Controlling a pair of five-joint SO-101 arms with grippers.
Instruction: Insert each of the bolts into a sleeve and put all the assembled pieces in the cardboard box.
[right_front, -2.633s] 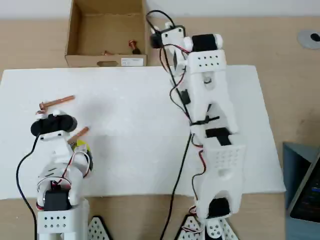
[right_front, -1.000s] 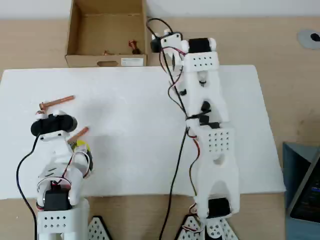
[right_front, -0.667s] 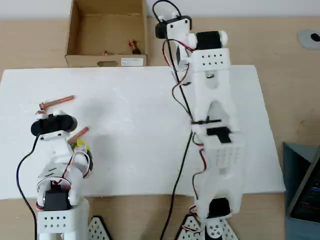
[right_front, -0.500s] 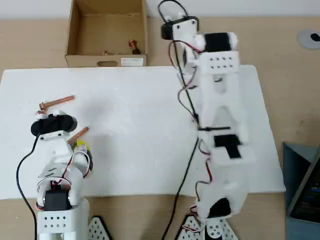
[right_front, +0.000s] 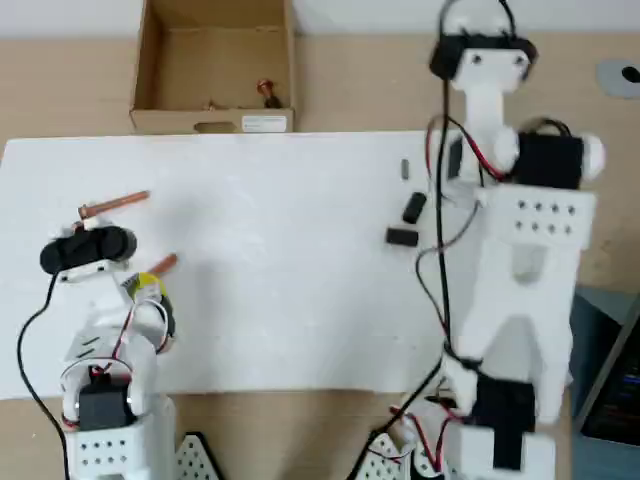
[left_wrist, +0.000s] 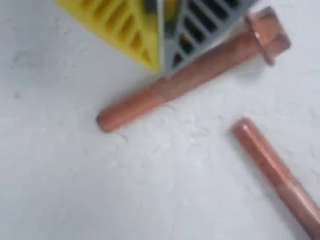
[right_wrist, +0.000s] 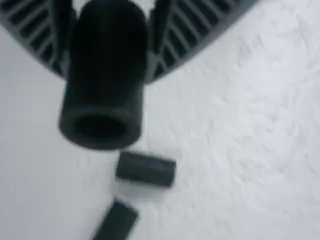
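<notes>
My left gripper (left_wrist: 161, 62) is shut, its yellow and grey tips pressed together right over the shaft of a copper bolt (left_wrist: 190, 75) lying on the white mat (right_front: 270, 280). A second bolt (left_wrist: 280, 175) lies close by. From above, the left gripper (right_front: 148, 287) sits near the mat's left side beside one bolt (right_front: 160, 264), with another bolt (right_front: 113, 204) farther back. My right gripper (right_wrist: 105, 75) is shut on a black sleeve (right_wrist: 102, 95), held above two loose sleeves (right_wrist: 146, 169) (right_wrist: 117, 220). Loose sleeves (right_front: 414, 207) (right_front: 401, 237) lie right of centre. The cardboard box (right_front: 145, 90) holds an assembled piece (right_front: 268, 92).
A small dark piece (right_front: 405, 168) lies on the mat behind the loose sleeves. The right arm's white body (right_front: 530, 260) covers the mat's right edge. A dark device (right_front: 610, 370) stands at the table's right edge, and a grey disc (right_front: 620, 77) lies far right.
The right arm swung away from beside the box, rightward and back, uncovering the loose sleeves. The left arm's wrist shifted slightly left; the bolts stayed put.
</notes>
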